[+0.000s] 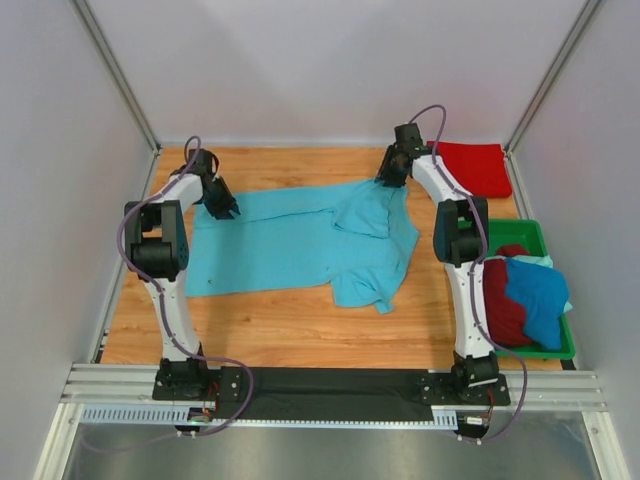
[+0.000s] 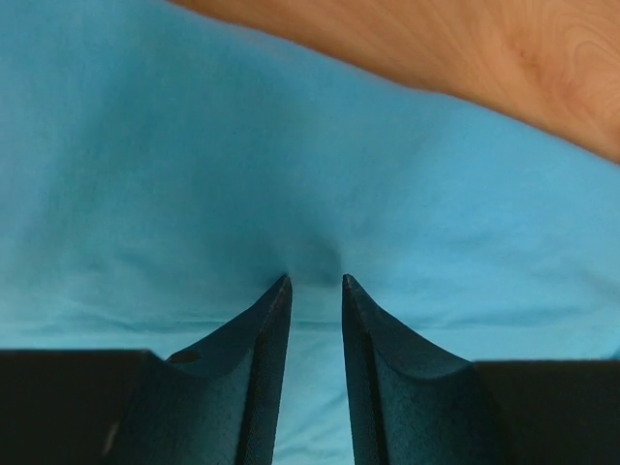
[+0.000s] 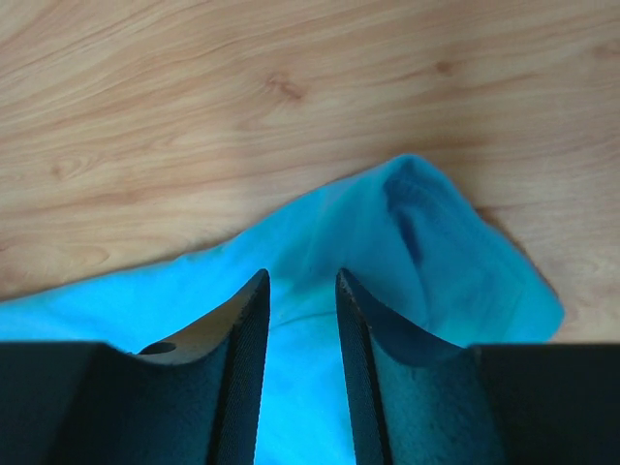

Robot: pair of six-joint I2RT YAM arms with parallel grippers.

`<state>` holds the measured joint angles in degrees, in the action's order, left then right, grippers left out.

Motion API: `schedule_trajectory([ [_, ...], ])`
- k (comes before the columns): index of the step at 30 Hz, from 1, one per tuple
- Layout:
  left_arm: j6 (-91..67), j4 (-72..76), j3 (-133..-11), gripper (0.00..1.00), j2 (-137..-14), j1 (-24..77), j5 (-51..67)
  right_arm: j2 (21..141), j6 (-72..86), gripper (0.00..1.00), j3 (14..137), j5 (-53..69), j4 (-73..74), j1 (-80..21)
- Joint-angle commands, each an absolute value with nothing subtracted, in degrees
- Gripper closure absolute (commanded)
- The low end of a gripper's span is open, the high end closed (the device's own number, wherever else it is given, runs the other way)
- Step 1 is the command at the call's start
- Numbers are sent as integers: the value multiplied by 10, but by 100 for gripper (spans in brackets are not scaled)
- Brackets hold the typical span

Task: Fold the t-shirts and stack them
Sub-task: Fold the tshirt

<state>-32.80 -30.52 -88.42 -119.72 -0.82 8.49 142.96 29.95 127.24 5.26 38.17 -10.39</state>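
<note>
A light turquoise t-shirt [image 1: 290, 245] lies spread across the wooden table, its right part bunched and folded over. My left gripper [image 1: 222, 208] is at the shirt's far left corner; in the left wrist view its fingers [image 2: 316, 281] stand close together with a small gap between the tips, over the turquoise cloth [image 2: 291, 145]. My right gripper [image 1: 390, 178] is at the far right corner; in the right wrist view [image 3: 302, 274] it is part open over the cloth [image 3: 417, 242]. A bright red t-shirt [image 1: 475, 165] lies folded at the back right.
A green plastic tray [image 1: 535, 232] stands at the right edge and holds a dark red shirt [image 1: 503, 305] and a deeper blue shirt [image 1: 538, 295] in a heap. White walls close in the table on three sides.
</note>
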Motion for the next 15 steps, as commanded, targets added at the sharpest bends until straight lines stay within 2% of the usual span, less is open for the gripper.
schedule_trajectory([
  [1,-315,-305,-937,63,-1245,-34,105,1473,301,64,1317,36,362,-101],
  [8,-287,-345,-1008,60,-1286,-54,107,1531,304,61,1428,50,382,-101],
  [12,-278,-368,-979,47,-1208,-54,105,1499,296,51,1445,54,409,-101],
  [15,-277,-385,-910,44,-1141,-54,113,1436,296,45,1432,52,468,-101],
])
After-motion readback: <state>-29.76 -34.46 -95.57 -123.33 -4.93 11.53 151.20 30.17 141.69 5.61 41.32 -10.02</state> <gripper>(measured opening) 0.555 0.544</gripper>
